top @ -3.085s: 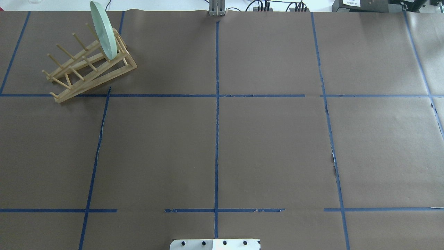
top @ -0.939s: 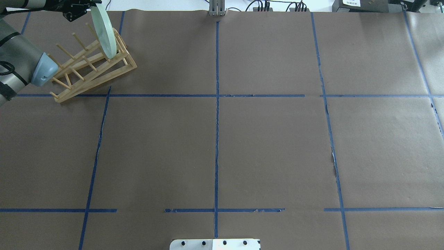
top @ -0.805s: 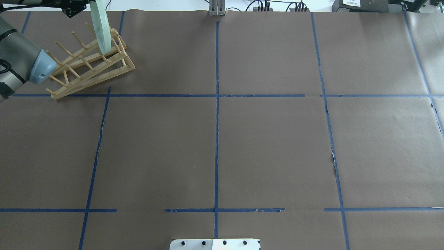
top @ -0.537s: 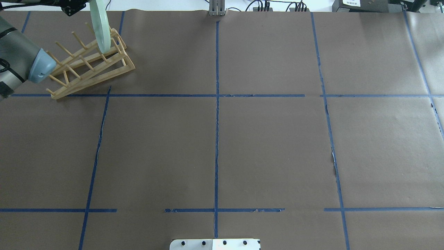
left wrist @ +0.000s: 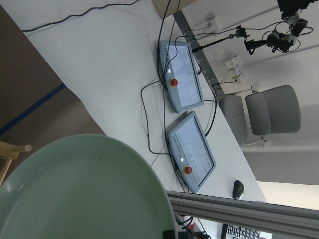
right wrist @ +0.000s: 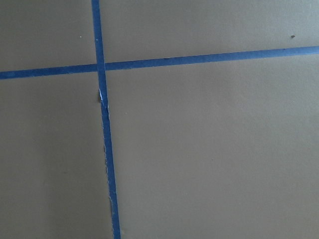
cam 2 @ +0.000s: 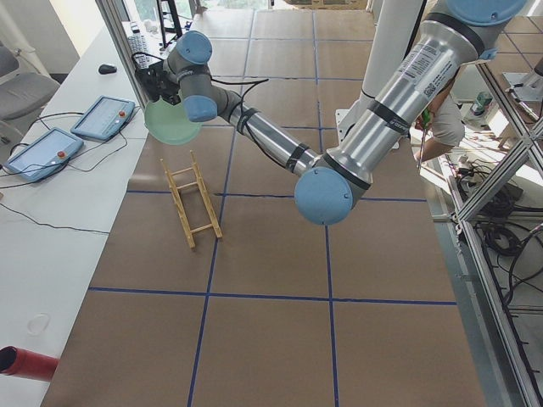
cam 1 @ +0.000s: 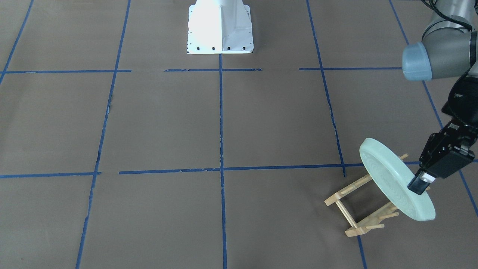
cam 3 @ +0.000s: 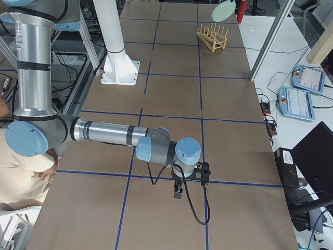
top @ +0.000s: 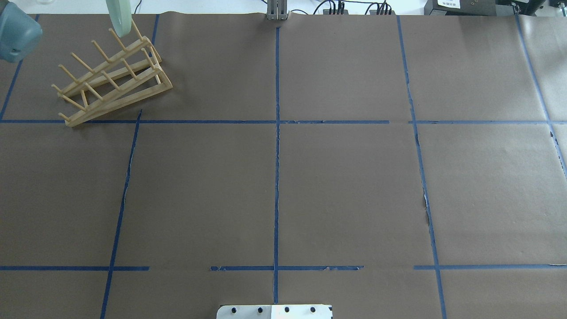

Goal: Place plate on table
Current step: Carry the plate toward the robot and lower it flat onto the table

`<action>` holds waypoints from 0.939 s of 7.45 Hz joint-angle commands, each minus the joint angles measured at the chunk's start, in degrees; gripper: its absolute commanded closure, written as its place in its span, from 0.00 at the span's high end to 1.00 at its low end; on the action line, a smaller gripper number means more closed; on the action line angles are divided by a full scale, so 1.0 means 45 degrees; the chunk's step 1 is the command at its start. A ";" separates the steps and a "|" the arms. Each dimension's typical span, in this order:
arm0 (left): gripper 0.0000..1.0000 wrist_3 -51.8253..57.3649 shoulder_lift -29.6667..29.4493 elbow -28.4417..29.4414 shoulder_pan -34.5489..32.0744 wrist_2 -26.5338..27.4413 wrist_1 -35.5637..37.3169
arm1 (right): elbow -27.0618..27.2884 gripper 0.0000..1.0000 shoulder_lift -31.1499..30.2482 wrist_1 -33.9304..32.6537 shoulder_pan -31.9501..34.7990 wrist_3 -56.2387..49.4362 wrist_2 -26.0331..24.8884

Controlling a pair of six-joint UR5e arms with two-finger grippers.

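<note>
We see the left gripper [cam 1: 418,185] clamped on the rim of the plate [cam 1: 392,185], its jaws closed on the edge with one dark finger lying over the ringed face; the plate is in the air, tilted steeply on edge, at the far left corner of the tabletop [cam 1: 276,123], well apart from the white robot base [cam 1: 219,28]. From the left end of the tabletop we find the plate hanging above the wooden rack [top: 113,84], touching neither the pegs nor the brown paper. The rack stands on the tabletop just beneath it, in that same far left corner, beside a crossing of blue tape lines [top: 139,120]. The right gripper [cam 3: 178,191] hangs low over the tabletop toward the right end; its wrist view shows only paper and crossed tape, and we cannot tell whether its jaws are open or closed.
</note>
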 commanded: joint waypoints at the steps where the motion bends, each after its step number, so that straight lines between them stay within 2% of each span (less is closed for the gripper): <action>1: 0.00 0.0060 -0.0737 -0.1247 0.1283 -0.0007 0.4753 | 0.0000 1.00 0.0000 0.0000 0.0000 0.0000 0.0000; 3: 0.00 0.0080 -0.1420 -0.1136 0.3976 0.1996 0.7865 | 0.0000 1.00 0.0000 0.0000 0.0000 0.0000 0.0000; 5: 0.00 0.0819 -0.1713 -0.1018 0.5896 0.2823 1.0871 | 0.0000 1.00 0.0000 0.0000 0.0000 0.0000 0.0000; 6: 0.00 0.0841 -0.2276 -0.0147 0.6872 0.3484 1.2473 | 0.0000 1.00 0.0000 0.0000 0.0000 0.0000 0.0000; 7: 0.00 0.1112 -0.3017 0.1176 0.7462 0.3664 1.3437 | 0.0000 1.00 0.0000 0.0000 0.0000 0.0000 0.0000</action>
